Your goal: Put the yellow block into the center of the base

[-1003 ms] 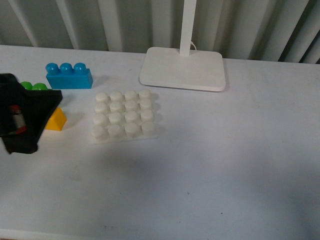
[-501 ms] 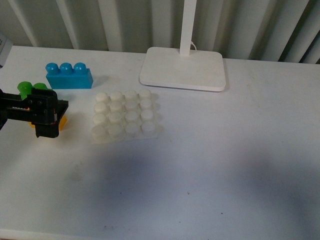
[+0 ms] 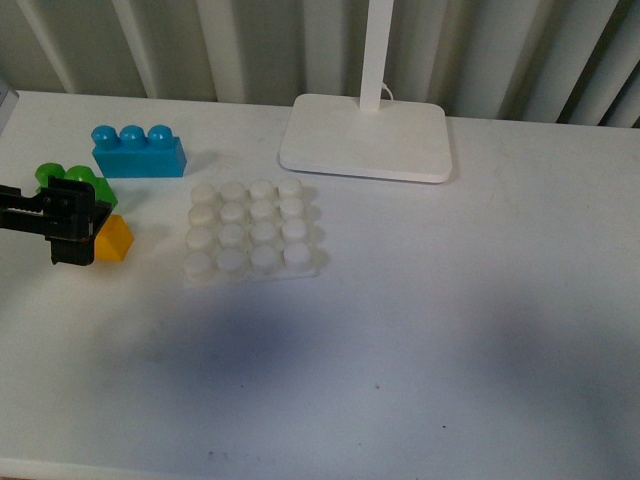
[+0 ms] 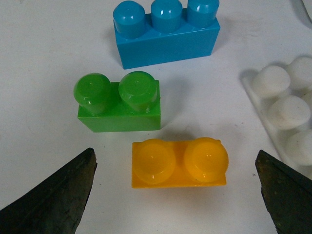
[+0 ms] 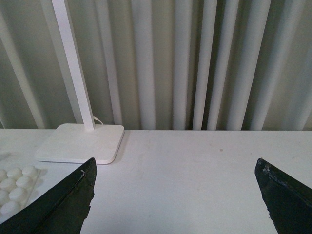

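- four risks i see at this moment. the left gripper (image 3: 72, 224) is wide open and holds nothing; in the left wrist view its two fingers stand on either side of the yellow block (image 4: 179, 163), with clear room at both ends. the block lies flat on the tabletop (image 3: 450, 330), studs up, between the green brick (image 4: 119, 102) and the base (image 3: 250, 232), and apart from both.
- the green brick sits just beside the yellow block and a little toward one finger. if the gripper comes down off line, that finger can push the green brick, or catch it together with the yellow one.
- the other finger is near the edge of the base. a descent too far to that side can strike the base and move it, so its center is no more where it was planned.
- the jaws would close on the short ends of the block. if the block is not centered between them, one finger arrives first and the block can turn or slide on the smooth tabletop, giving a crooked hold.
- the base seems light and i see nothing that fixes it. a tilted block may not meet the middle studs, and pressing can push the base away or seat the block on an outer row.
- the right gripper (image 5: 173, 195) is also wide open and empty. it is far from the bricks and faces the lamp foot (image 5: 80, 144), so i think it brings little danger.
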Action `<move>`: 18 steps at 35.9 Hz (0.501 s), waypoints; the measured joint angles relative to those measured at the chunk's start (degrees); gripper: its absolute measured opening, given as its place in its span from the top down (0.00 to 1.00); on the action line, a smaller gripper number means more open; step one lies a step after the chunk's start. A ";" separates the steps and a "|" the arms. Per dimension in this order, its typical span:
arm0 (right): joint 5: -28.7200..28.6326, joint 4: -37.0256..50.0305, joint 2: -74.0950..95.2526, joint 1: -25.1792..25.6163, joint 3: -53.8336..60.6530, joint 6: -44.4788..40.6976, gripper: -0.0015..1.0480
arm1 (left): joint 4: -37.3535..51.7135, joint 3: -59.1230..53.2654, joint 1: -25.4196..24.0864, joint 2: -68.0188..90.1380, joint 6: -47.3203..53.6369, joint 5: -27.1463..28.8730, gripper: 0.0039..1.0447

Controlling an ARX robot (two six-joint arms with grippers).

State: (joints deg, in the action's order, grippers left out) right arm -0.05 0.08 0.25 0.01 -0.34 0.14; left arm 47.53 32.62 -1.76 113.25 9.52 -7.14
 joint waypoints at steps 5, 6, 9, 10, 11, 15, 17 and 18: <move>0.00 0.00 0.00 0.00 0.00 -0.02 0.09 | -0.59 1.09 -0.59 1.44 0.68 -0.37 0.06; 0.00 0.00 0.00 0.00 0.00 0.00 0.09 | -0.66 1.29 -0.70 1.75 0.79 -0.42 0.06; 0.00 0.00 0.00 0.00 0.00 0.00 0.09 | -0.79 1.62 -0.85 2.51 0.96 -0.50 0.06; 0.00 0.00 0.00 0.00 0.00 0.00 0.09 | -0.79 1.68 -0.85 2.67 0.96 -0.57 0.06; 0.00 0.00 0.00 0.00 -0.02 -0.02 0.09 | -0.79 1.73 -0.85 2.78 0.96 -0.57 0.06; 0.00 0.00 0.00 0.00 -0.02 -0.02 0.09 | -0.79 2.34 -0.85 3.39 1.01 -0.68 0.06; 0.00 0.00 0.00 0.00 0.00 0.00 0.09 | -0.92 2.73 -0.87 3.76 1.01 -0.81 0.06; 0.00 0.00 0.00 0.00 0.00 0.00 0.09 | -1.01 2.95 -0.87 3.96 1.01 -0.83 0.06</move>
State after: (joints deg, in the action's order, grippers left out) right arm -0.05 0.08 0.25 0.01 -0.34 0.14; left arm 46.52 35.57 -2.63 117.21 10.52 -7.97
